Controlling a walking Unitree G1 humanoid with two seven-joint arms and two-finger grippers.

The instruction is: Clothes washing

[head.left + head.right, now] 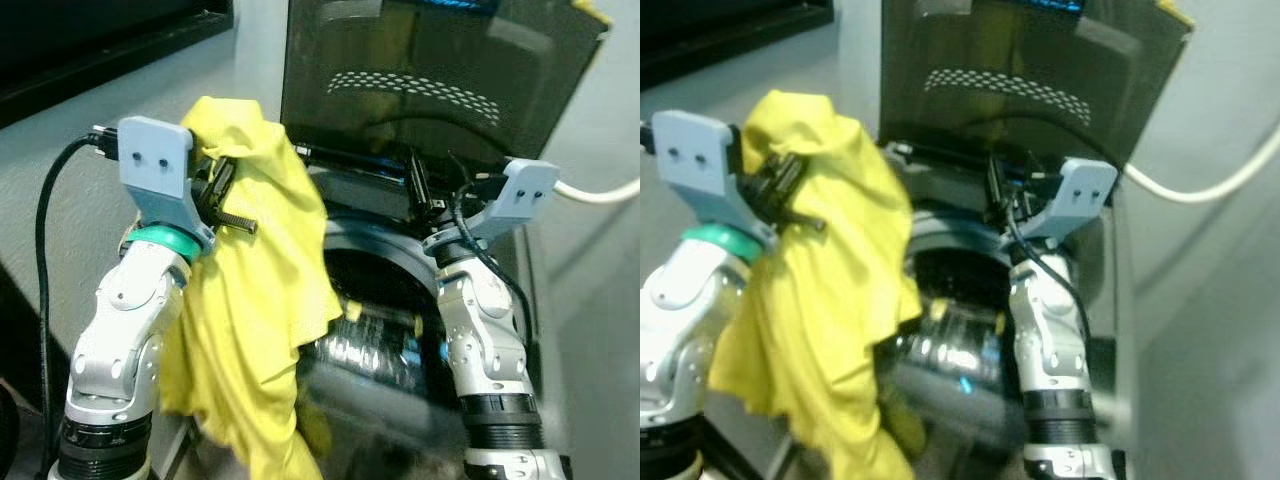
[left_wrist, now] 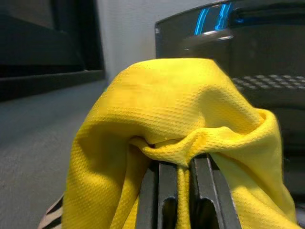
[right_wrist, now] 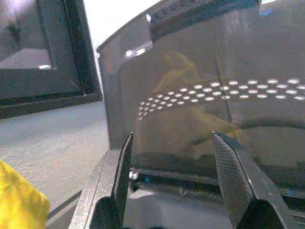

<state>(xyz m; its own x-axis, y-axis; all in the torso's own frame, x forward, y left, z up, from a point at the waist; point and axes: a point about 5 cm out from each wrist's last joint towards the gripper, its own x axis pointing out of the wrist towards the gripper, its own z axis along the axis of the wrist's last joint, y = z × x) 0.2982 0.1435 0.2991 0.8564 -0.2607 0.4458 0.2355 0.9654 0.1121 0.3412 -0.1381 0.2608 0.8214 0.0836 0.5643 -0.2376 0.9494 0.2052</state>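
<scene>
Gripping yellow cloth (image 1: 255, 300), left gripper (image 2: 178, 179) beside washer (image 1: 400, 300)

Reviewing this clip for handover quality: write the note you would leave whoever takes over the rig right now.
Left gripper: shut on the yellow garment, held up beside the washer opening; the cloth hangs free below it.
Right gripper: open, empty, raised near the upright lid.
Done: lid open, garment picked up.
Left: move the garment over the drum, release it, probably close the lid. The drum's contents are too blurred to tell.
</scene>
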